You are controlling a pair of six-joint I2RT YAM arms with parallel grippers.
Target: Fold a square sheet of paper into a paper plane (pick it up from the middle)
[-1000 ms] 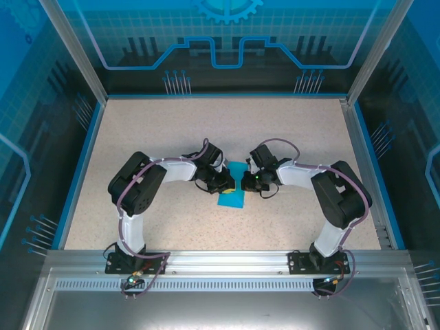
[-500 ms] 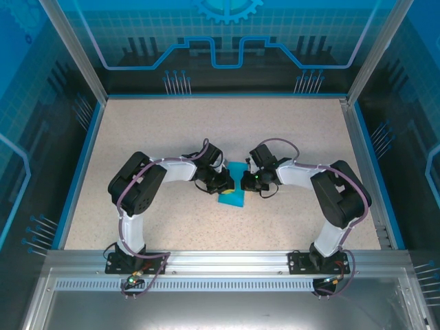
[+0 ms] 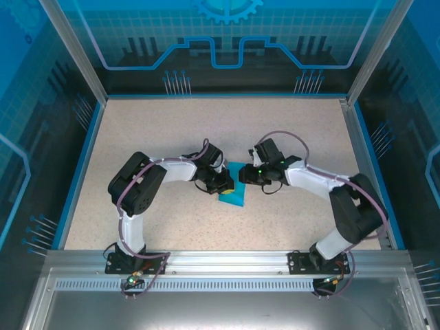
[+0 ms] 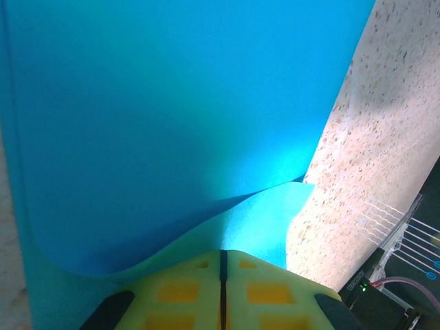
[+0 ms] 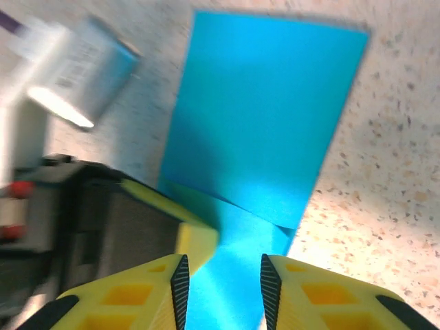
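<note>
In the top view, just left of the middle, the left gripper had its yellow fingers squeezed tight together. In its own wrist view they seemed to pinch the edge of the square sheet of paper. The paper lay in the middle of the speckled sandy table, right between the two grippers. It was folded over, so it looked like a long shape with two layers. One layer curled up softly near the left fingers. The paper was smooth, thin and bright blue-green, with sharp straight edges. I think it would be very light and floppy. It would bend and crumple easily and be a bit slippery on the table. A good place to hold it would be near the middle of an edge, with a soft pinch, so it would not tear or slide away. On the right of the paper, the right gripper had its fingers parted and held nothing. Blue paper showed through the gap between them.
</note>
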